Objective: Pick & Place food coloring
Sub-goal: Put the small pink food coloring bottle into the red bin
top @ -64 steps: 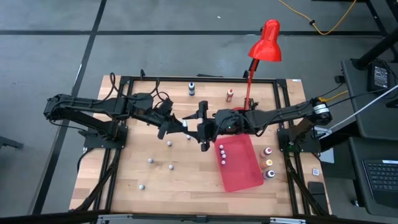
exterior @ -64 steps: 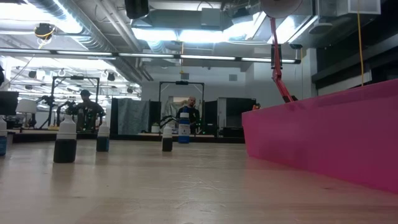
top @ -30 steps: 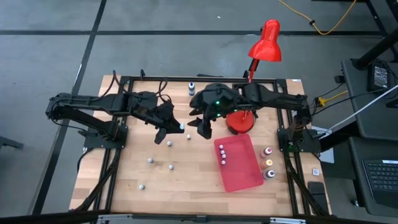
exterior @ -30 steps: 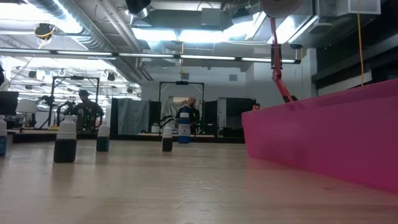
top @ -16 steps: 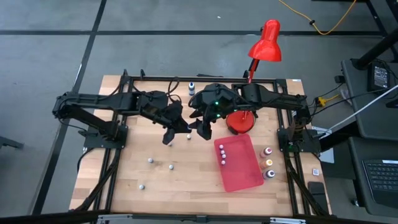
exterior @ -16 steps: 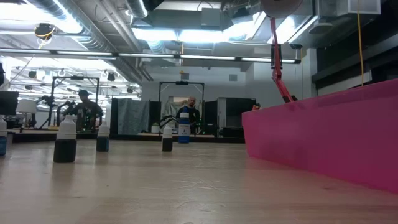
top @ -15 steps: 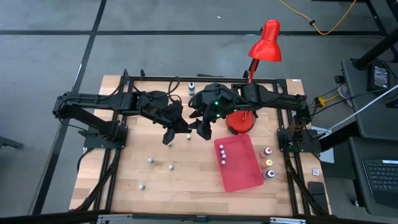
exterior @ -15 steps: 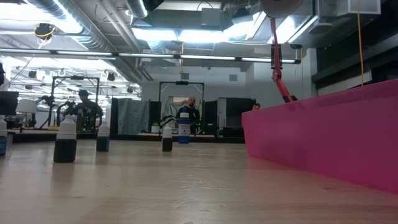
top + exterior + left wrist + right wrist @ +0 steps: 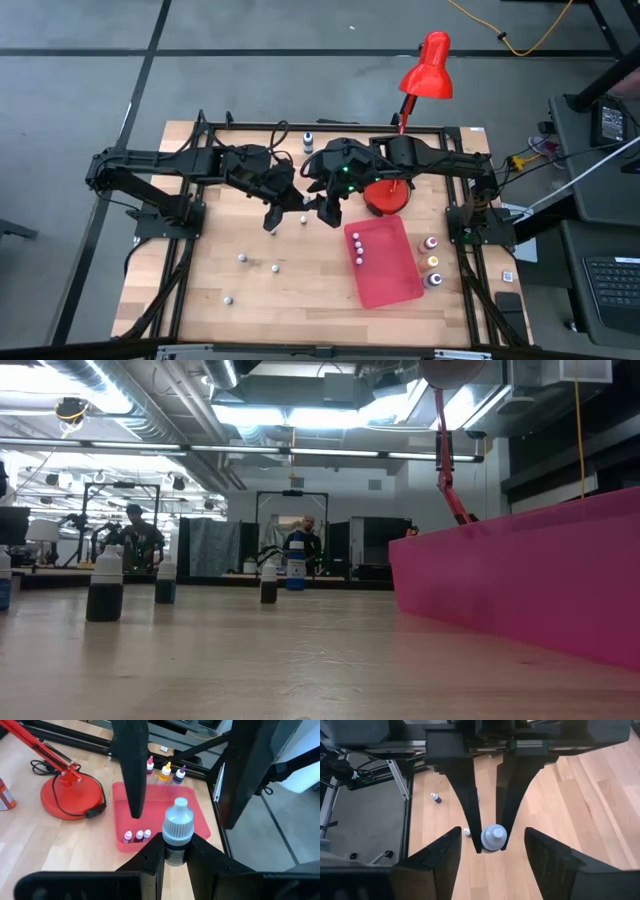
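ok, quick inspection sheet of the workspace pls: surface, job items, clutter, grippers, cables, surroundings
Surface: wooden table inside a black frame.
Job's things: one bottle held above the table; four more bottles on the red mat; three coloured ones beside the mat; small loose ones scattered on the left half.
Clutter: red desk lamp, its base at the table's back.
Grippers: left gripper mid-table, jaws shut on the bottle; right gripper facing it, jaws open either side of the bottle.
Cables: lamp cord by the base; yellow cable on the floor.
Surroundings: people in the room behind.
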